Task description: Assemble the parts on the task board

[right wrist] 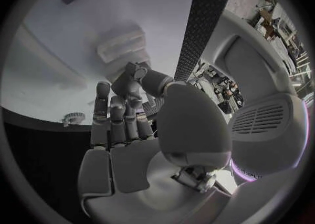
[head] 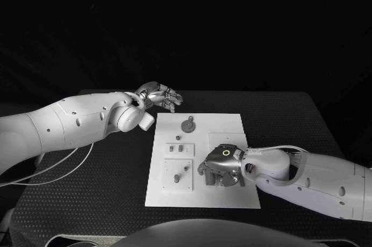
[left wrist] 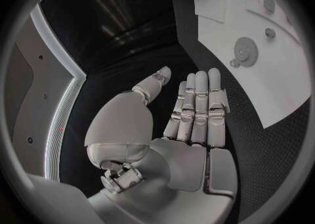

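A robotics lab or test bench: black textured tabletop (head: 310,123) against a dark backdrop, white task board (head: 233,123) laid out for trials, cluttered workbenches and equipment (right wrist: 265,11) visible at the room's edge.

L robot hand (head: 159,95) flat, unladen; R robot hand (head: 221,169) fingers down.

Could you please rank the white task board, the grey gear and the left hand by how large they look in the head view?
1. White rectangular task board, clearly largest.
2. Silver left hand, held off the board's far left corner.
3. Grey round gear on the board's far part, smallest, though the hand may look larger partly by standing nearer the camera.
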You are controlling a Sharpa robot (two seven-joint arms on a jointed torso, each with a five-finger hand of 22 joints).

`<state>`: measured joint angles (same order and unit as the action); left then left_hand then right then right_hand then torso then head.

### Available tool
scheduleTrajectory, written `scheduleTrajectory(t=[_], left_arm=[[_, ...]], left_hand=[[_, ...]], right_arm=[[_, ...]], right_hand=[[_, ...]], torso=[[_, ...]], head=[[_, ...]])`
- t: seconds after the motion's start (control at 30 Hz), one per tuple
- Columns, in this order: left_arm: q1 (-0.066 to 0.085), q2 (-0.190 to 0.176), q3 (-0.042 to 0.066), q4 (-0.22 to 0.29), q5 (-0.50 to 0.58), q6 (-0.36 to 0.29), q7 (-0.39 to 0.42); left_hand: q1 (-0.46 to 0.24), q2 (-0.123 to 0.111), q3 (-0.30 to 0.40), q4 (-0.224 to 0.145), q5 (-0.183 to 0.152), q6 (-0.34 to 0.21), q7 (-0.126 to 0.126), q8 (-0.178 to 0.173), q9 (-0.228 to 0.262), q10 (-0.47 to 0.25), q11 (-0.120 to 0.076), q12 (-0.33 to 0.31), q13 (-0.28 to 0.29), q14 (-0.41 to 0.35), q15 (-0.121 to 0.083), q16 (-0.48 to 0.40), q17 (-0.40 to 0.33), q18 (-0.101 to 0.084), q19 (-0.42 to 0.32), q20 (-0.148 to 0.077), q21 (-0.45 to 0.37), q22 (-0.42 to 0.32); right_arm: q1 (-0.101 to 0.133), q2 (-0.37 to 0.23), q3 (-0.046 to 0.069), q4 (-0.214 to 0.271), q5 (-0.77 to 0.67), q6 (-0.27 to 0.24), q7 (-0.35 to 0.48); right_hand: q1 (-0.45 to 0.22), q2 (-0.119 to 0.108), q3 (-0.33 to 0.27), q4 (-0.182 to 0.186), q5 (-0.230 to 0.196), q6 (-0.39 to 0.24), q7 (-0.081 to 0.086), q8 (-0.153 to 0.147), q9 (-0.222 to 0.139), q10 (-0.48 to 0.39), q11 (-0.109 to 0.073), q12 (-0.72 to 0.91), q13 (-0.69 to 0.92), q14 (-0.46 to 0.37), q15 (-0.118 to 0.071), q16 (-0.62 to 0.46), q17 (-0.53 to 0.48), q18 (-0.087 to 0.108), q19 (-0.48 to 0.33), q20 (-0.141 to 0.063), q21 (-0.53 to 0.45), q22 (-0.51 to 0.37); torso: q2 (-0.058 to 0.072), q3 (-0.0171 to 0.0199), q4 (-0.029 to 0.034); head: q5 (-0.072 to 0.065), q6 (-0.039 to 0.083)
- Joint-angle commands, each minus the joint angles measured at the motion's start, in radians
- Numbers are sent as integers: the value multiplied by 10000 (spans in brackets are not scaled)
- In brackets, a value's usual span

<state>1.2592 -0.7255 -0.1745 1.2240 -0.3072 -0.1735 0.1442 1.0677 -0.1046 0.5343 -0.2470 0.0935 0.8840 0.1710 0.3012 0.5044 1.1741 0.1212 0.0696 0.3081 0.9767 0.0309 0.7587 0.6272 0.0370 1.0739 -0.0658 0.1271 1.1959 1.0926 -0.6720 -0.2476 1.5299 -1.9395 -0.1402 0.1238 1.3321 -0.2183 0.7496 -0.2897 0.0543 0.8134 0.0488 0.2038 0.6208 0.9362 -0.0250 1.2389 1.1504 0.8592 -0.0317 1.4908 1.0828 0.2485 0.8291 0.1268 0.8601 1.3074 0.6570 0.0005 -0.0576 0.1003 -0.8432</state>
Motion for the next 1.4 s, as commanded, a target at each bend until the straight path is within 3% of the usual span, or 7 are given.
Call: scheduleTrajectory(t=[0.03, 0.23, 0.4, 0.57, 0.67, 0.9, 1.4], left_arm=[[7, 23, 6, 17, 52, 162, 38], [7, 31, 6, 11, 50, 176, 29], [6, 35, 5, 1, 49, 183, 21], [6, 40, 4, 1, 48, 191, 19], [6, 40, 4, 2, 48, 197, 20], [6, 30, 3, 0, 48, 193, 15], [6, 27, 1, 0, 44, 224, 6]], left_hand=[[-97, -4, -20, 47, 17, -76, 8, 20, -17, -68, -12, 10, 15, -18, 30, -31, 11, 97, 35, 1, -49, 12], [-99, -2, -22, 48, 10, -77, 8, 21, -18, -69, -12, 10, 15, -19, 31, -31, 12, 97, 35, 2, -51, 14], [-100, 0, -24, 48, 6, -78, 8, 22, -20, -69, -12, 10, 15, -20, 31, -31, 13, 97, 35, 2, -52, 16], [-102, 4, -25, 50, 2, -80, 9, 22, -21, -71, -12, 9, 15, -21, 31, -32, 14, 97, 35, 2, -54, 18], [-104, 6, -26, 52, 0, -81, 9, 22, -21, -71, -11, 9, 15, -21, 32, -32, 15, 96, 34, 3, -55, 18], [-107, 7, -28, 53, -4, -82, 10, 23, -23, -73, -10, 8, 15, -23, 32, -33, 16, 97, 34, 3, -58, 21], [-116, 9, -33, 59, -9, -89, 12, 23, -27, -80, -8, 6, 15, -27, 34, -35, 20, 97, 32, 5, -64, 27]], right_arm=[[-15, 33, 5, -61, -193, 239, 8], [-86, 82, 5, -212, -198, 207, 32], [-105, 70, 5, -231, -152, 67, 117], [-105, 42, 5, -237, -15, -238, 200], [-105, 32, 5, -239, 37, -391, 247], [-105, 4, 6, -257, 32, -632, 204], [-100, -162, 8, -162, -96, -1341, 345]], right_hand=[[-51, 33, 3, -7, -41, 84, 14, 75, -10, -62, 3, 67, -19, -79, -1, 47, -21, 132, -46, -13, 64, 227], [-126, 101, -49, -12, -41, 206, 60, 161, -11, -80, -1, 136, -55, -112, 7, 128, -74, 133, -78, -17, 130, 221], [-303, 260, -155, -11, -41, 703, 229, 440, 52, -71, 8, 251, -129, -125, 13, 268, -165, 133, -67, -31, 246, 212], [-726, 546, -219, 58, -44, 1447, 440, 778, 128, 6, 155, 413, -224, -65, 7, 452, -268, 133, 44, -60, 390, 198], [-998, 831, -201, 116, -41, 1789, 558, 892, 134, -8, 260, 507, -260, -64, 4, 530, -336, 133, 59, -77, 431, 186], [-1174, 1048, -146, 69, -42, 2062, 552, 949, 113, -81, 268, 593, -309, -92, 3, 614, -417, 133, 55, -97, 469, 180], [-1151, 1067, -88, 10, -42, 2190, 507, 975, 110, -101, 233, 657, -346, -100, -3, 680, -466, 133, 61, -126, 504, 181]], torso=[[-1, 8, -16], [1, 14, -15], [1, 18, -14], [-3, 10, -11], [-2, 8, -12], [-2, 9, -6], [0, 12, -13]], head=[[15, 3], [18, 1], [27, -1], [20, -1], [21, -5], [23, -7], [37, -6]])
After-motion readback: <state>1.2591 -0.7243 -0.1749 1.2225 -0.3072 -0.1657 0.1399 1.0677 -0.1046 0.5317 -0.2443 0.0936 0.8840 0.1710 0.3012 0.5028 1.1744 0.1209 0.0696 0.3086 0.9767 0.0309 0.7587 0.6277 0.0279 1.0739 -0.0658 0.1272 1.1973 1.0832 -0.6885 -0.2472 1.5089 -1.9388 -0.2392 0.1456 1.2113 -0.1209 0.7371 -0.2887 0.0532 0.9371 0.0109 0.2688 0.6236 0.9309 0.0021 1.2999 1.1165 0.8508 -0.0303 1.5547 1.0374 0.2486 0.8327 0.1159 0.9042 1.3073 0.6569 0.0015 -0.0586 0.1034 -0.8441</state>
